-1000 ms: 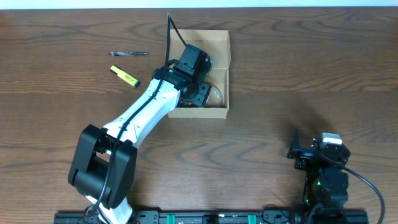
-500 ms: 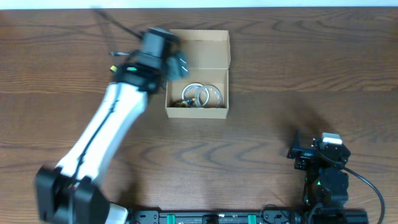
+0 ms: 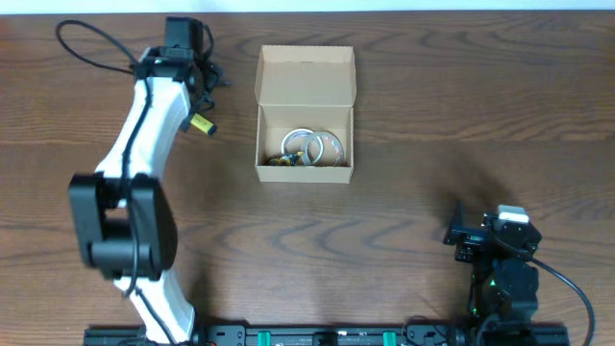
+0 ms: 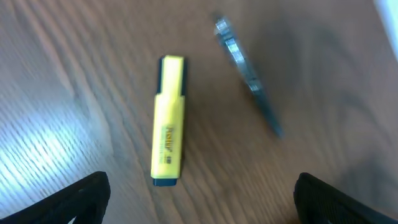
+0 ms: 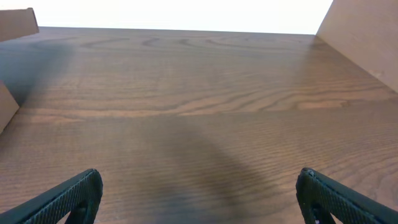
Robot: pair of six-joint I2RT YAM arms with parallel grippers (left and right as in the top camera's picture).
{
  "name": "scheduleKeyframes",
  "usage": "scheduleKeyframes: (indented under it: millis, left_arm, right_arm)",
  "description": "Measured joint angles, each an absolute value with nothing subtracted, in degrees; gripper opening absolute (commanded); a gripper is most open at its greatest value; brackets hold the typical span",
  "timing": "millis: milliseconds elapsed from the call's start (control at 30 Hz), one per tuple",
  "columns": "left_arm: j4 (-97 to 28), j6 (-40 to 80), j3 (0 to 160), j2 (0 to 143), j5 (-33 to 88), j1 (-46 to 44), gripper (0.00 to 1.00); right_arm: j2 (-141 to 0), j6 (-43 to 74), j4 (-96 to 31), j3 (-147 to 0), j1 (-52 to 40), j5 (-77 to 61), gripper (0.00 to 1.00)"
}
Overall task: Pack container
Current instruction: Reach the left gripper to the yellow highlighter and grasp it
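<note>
Container [image 3: 306, 75] open | left tool [image 4: 200, 198] spread wide above highlighter [image 4: 168, 121], holding nothing | right tool [image 5: 199, 194] spread, empty

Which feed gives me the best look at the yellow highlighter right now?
Left wrist: the yellow highlighter lies whole and large in frame, beside the pen. Overhead shows only a small yellow bit beside the left arm. Right wrist shows none of it.

Yellow highlighter [image 4: 168, 121] with dark ends, flat on wood-grain worktop [image 4: 68, 93]. Slim dark pen [image 4: 247, 76] just beside, not touching, angled away from highlighter; detail blurred.
</note>
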State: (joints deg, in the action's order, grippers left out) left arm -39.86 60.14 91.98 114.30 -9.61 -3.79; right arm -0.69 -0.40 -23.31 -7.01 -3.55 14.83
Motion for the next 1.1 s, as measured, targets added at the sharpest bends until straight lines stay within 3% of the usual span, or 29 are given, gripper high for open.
scheduleKeyframes:
  millis: [300,367,467,800,967,1100]
  left_arm:
    - [-42.54,71.11,94.45,120.64,-7.94,-2.66,1.0]
    - [-43.11,72.9,94.54,122.08,-6.9,-2.33,0.93]
    - [-43.16,73.97,94.54,123.9,-5.56,-1.96,0.92]
    - [-44.95,75.16,94.54,125.75,-2.9,-0.62,0.61]
    - [-45.89,75.2,94.74,127.09,-2.04,-0.25,0.52]
    - [-45.91,75.05,94.98,127.31,-1.26,-0.21,0.38]
  right_arm:
    - [-0.69,-0.4,-23.31,-7.01,-3.55,14.83,0.99]
    - [-0.69,-0.4,-23.31,-7.01,-3.55,14.83,0.99]
    - [-0.69,-0.4,-23.31,-7.01,-3.55,14.83,0.99]
    - [-0.69,-0.4,-23.31,-7.01,-3.55,14.83,0.99]
    - [-0.69,-0.4,-23.31,-7.01,-3.55,14.83,0.99]
    - [-0.69,-0.4,-23.31,-7.01,-3.55,14.83,0.99]
